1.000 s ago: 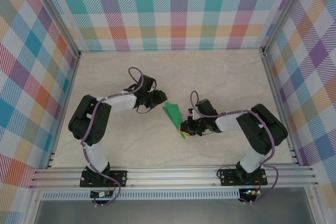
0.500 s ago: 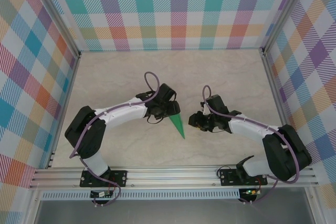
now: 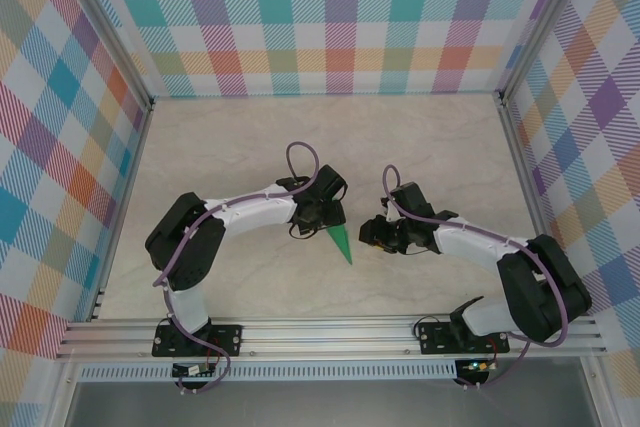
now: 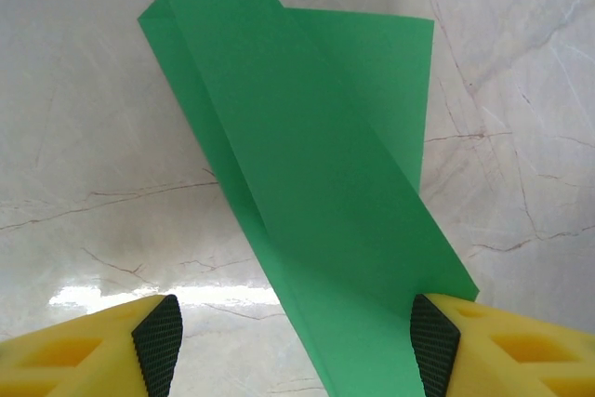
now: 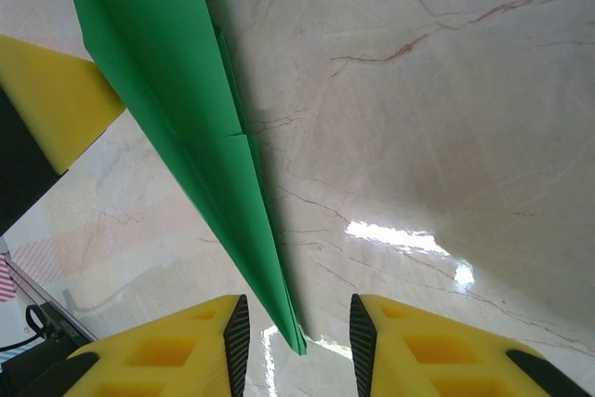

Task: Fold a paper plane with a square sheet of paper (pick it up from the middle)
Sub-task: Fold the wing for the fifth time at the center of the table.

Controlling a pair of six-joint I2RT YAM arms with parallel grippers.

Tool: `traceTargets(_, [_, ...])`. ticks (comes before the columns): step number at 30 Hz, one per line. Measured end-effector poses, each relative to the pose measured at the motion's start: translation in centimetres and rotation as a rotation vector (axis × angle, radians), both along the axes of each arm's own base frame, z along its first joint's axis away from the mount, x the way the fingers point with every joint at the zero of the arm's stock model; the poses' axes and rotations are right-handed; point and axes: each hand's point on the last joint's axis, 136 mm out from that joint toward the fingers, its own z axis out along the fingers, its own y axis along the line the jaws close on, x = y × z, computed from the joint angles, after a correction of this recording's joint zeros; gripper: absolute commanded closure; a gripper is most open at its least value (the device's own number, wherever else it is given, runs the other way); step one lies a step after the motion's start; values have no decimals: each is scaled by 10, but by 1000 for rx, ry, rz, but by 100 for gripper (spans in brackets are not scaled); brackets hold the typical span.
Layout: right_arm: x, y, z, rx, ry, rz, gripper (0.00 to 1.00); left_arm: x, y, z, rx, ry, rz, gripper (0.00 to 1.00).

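Note:
The paper plane (image 3: 341, 242) is a slim green dart lying on the marble table, its point toward the near edge. My left gripper (image 3: 325, 215) hovers over its wide end. In the left wrist view the folded green paper plane (image 4: 307, 155) runs down between the widely open jaws of my left gripper (image 4: 296, 346), and its edge meets the right pad (image 4: 433, 341). My right gripper (image 3: 368, 234) sits just right of the point. In the right wrist view the paper plane (image 5: 177, 90) ends with its tip between the open jaws of my right gripper (image 5: 299, 332), touching neither pad.
Plaid walls (image 3: 340, 17) enclose the table on three sides, and an aluminium rail (image 3: 330, 335) runs along the near edge. A yellow finger of the left gripper (image 5: 56, 99) shows beside the plane in the right wrist view. Bare marble (image 3: 420, 147) lies behind both arms.
My right gripper has let go of the plane's point, opened and backed off to the right. The left gripper has opened wider and come over the plane's wide end.

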Motion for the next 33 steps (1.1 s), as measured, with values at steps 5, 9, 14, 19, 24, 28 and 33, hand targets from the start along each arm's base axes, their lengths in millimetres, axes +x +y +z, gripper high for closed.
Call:
traceTargets(5, [-3,2,-3,7,19,13,65,1,-2,1,-10,-4,-2,31])
traceTargets(9, [-3,2,-5,5,25,15,64,3,-4,2,-19,-12,-2,30])
traceTargets(14, [-3,2,-6,2,20,22,63,3,-4,2,-20,-13,-2,29])
traceTargets(19, [-3,2,-5,2,11,30,64,2,-5,2,-24,-9,-5,29])
traceTargets(24, [-4,12,3,61,3,62,71,3,-7,4,-28,-12,-5,29])
traceTargets(28, [-5,26,17,156,-15,113,75,6,-8,8,-31,-24,-2,29])
traceTargets(33, [-8,41,33,259,-34,177,81,9,-6,24,-46,-64,6,29])
